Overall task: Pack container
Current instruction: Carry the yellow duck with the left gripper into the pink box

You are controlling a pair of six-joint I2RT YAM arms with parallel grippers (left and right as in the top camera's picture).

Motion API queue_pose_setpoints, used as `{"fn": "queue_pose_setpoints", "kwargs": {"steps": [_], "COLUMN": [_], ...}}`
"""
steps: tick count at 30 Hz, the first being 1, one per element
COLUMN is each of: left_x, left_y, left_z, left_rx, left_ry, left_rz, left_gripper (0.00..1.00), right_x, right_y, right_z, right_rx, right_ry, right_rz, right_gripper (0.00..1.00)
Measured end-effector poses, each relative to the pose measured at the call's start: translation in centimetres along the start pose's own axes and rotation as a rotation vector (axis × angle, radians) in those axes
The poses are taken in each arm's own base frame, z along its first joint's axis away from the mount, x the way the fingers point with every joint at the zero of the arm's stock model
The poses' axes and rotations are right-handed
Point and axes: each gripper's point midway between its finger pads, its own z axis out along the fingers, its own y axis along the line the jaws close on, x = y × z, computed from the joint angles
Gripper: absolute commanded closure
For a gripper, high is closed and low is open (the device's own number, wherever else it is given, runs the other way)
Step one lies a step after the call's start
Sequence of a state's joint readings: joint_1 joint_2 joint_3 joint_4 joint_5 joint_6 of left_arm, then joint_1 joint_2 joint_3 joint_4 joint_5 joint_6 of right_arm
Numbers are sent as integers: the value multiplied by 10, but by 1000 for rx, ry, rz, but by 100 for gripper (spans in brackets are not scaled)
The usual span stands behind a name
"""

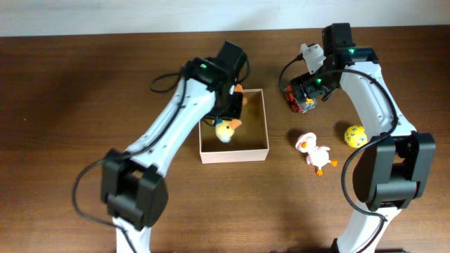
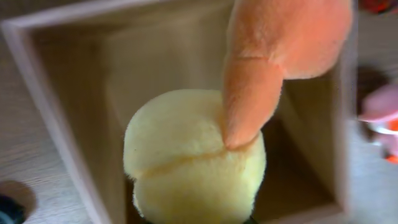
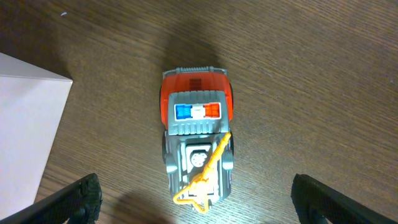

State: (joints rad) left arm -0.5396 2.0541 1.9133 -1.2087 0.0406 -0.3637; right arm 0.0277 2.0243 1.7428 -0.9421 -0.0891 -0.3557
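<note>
The container [image 1: 234,154] is a square shallow box with cream walls and a tan inside, at the table's middle. My left gripper [image 1: 229,112] hangs over its left part, shut on a yellow plush duck [image 1: 226,131]. In the left wrist view the plush [image 2: 193,155], with its orange part [image 2: 280,50], fills the space above the container's floor [image 2: 81,93] and hides my fingers. My right gripper [image 1: 304,98] is open above a red and grey toy truck [image 3: 198,143], right of the container. Its fingers [image 3: 200,205] straddle the truck without touching it.
A pink and white duck toy [image 1: 314,151] and a yellow spotted egg [image 1: 355,135] lie on the brown wooden table right of the container. The container's white corner [image 3: 25,124] shows left of the truck.
</note>
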Motion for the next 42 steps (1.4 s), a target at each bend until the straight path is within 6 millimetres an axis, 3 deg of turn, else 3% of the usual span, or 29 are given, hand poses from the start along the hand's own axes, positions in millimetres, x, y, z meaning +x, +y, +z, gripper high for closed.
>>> {"fn": "queue_pose_setpoints", "kwargs": {"steps": [5,13,23,34,36,39,42], "left_x": [2,-9,-17,-14,-19,-25,-28], "left_y": [13,35,43,48,47,46,46], "left_z": [27,27,27,61,61,61,61], "left_rx": [-51,-165,-214,-249,-243,-239,-239], "left_ry": [51,-3,-44,4,-16,-40,-53], "left_rz": [-37,-72,-78,-77,-78,-83,-88], "left_gripper": [98,98,98,90,86,67,55], "right_x": [0,0,0,0,0,0,0], "right_y": [0,0,0,0,0,0,0], "right_z": [0,0,0,0,0,0,0], "right_rx": [0,0,0,0,0,0,0], "right_ry": [0,0,0,0,0,0,0], "right_rz": [0,0,0,0,0,0,0], "right_gripper": [1,1,1,1,1,1,1]}}
